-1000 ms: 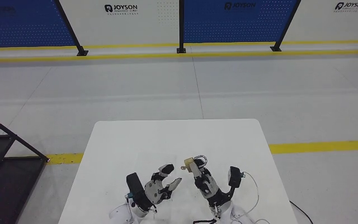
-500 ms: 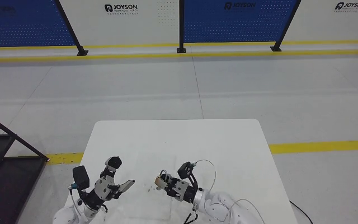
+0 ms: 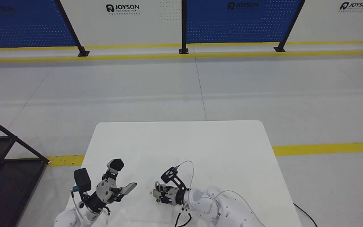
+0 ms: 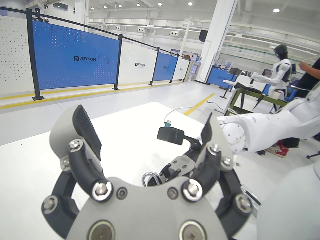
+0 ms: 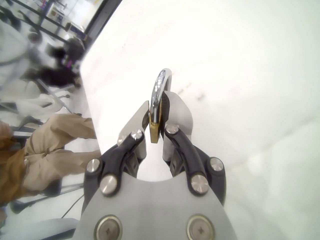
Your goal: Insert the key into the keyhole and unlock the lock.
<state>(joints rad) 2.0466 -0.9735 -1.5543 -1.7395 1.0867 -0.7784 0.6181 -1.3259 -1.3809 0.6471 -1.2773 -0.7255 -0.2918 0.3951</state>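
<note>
**Operator:** Which step am I on?

**Spotter:** Low over the table [image 3: 227, 147], your right claw [image 5: 158, 102] pinches the lock [image 5: 154, 132] by its brass body. Your left claw [image 4: 145, 118] is spread wide and empty, apart from it. I judge you're at the setting-down step, with the key already in.

**Operator:** How does the lock lie?

**Spotter:** Its long axis runs along the fingers, with the shackle [image 5: 160, 81] pointing out past the tips. The keyhole end likely faces the palm, and next you need the lock set down and let go.

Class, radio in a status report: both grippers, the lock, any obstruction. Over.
Left gripper open, empty. Right gripper shut on padlock, low over table. No obstruction between grippers.
</note>
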